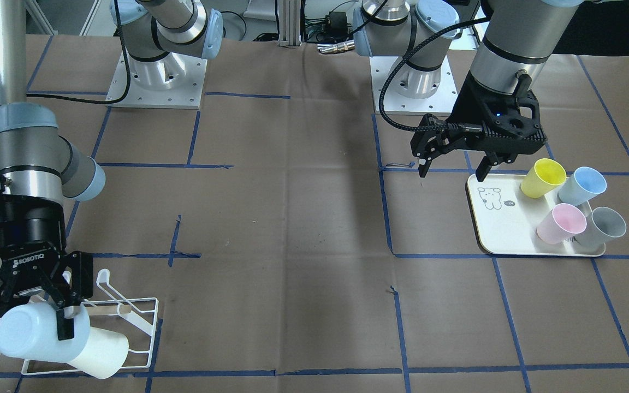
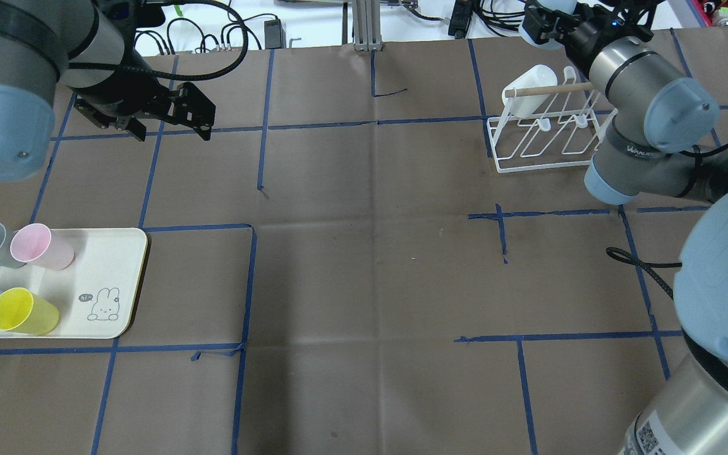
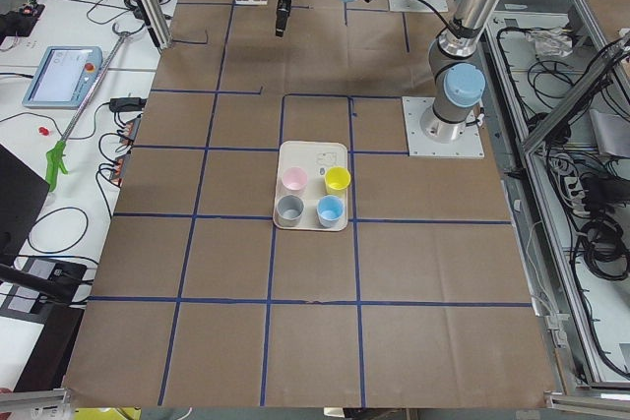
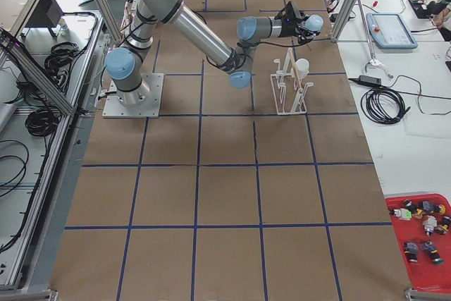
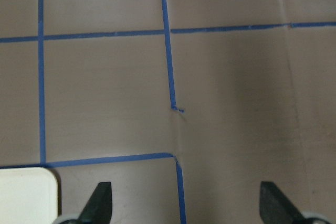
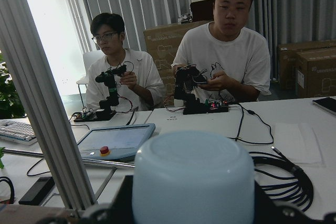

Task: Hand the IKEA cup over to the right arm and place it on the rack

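The right gripper [image 1: 22, 322] is clamped on the pale blue cup [image 1: 28, 341] at the operators' end of the white wire rack [image 1: 142, 322], just beside a white cup [image 1: 101, 355] resting there. Whether it sits on a prong cannot be told. The front-facing view shows its long axis upright, not lying over. The right wrist view adds what that one lacks: the closed base pointing up. The left gripper [image 1: 452, 173] hangs with fingers apart over bare table beside the cream tray [image 1: 503, 237].
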Motion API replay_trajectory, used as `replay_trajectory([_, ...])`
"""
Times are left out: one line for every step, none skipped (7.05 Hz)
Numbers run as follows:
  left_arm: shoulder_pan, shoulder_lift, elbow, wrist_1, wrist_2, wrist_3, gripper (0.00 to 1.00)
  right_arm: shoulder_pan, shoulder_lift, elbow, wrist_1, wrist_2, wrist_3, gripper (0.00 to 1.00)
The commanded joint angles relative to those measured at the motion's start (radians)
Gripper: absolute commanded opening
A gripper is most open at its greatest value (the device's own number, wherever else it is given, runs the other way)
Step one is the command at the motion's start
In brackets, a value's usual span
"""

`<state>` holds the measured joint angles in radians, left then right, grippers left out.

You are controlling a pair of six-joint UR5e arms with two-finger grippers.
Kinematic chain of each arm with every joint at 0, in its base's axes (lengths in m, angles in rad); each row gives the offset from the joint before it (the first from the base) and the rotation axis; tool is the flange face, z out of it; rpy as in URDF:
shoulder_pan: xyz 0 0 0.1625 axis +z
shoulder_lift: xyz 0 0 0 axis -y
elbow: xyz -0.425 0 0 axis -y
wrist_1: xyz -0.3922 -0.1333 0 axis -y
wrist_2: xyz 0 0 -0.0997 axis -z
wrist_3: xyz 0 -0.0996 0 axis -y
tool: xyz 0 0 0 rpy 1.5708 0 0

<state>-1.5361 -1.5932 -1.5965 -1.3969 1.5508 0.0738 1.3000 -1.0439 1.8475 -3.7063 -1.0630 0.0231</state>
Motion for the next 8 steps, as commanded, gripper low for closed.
replay_trajectory([-0.019, -0.059, 0.137, -0.198, 0.012, -0.054, 0.99, -0.106, 0.008, 0.019, 0.003, 0.096, -0.147, 0.17])
replay_trajectory([-0.019, -0.056, 0.115, -0.197, 0.014, -0.054, 0.99, -0.138, 0.012, 0.027, 0.005, 0.141, -0.166, 0.17])
replay_trajectory([-0.021, -0.033, 0.072, -0.183, 0.014, -0.055, 0.99, -0.168, 0.016, 0.033, 0.005, 0.162, -0.213, 0.17])
replay_trajectory([-0.021, -0.031, 0.053, -0.169, 0.014, -0.057, 0.99, -0.188, 0.047, 0.029, 0.005, 0.172, -0.242, 0.17])
replay_trajectory([-0.022, -0.033, 0.044, -0.145, 0.014, -0.075, 0.99, -0.197, 0.067, 0.018, 0.005, 0.187, -0.244, 0.16])
replay_trajectory([-0.033, -0.027, 0.044, -0.145, 0.02, -0.092, 0.99, -0.197, 0.085, 0.0, 0.005, 0.187, -0.242, 0.16])
replay_trajectory([-0.051, -0.021, 0.044, -0.142, 0.061, -0.092, 0.99, -0.199, 0.096, -0.028, 0.005, 0.187, -0.242, 0.17])
replay_trajectory([-0.053, -0.018, 0.041, -0.137, 0.064, -0.091, 0.99, -0.199, 0.111, -0.048, 0.005, 0.189, -0.242, 0.17])
